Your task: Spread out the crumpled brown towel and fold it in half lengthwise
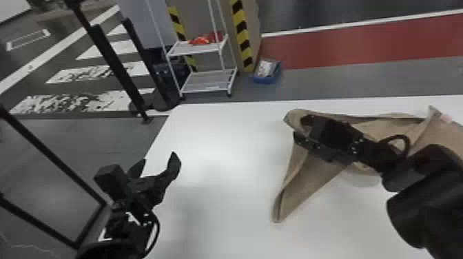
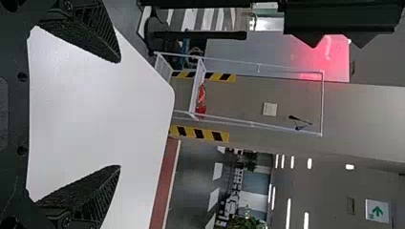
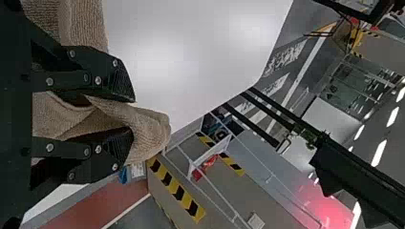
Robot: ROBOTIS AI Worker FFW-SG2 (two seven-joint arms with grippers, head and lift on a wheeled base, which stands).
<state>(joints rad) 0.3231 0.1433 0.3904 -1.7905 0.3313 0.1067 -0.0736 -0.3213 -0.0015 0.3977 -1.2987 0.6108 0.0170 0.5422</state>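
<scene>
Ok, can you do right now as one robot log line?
right end effector: gripping brown towel | left end effector: open, empty | brown towel: rumpled, not flat

Head view: high, facing forward-down — wrist views: nearer table (image 1: 213, 206), facing outward — all share rack (image 1: 196, 50).

A white sign (image 2: 370, 217) with a green arrow (image 2: 377, 210) on it — lower right of the frame in the left wrist view — lies turned on its side, set against a grey surface.
</scene>
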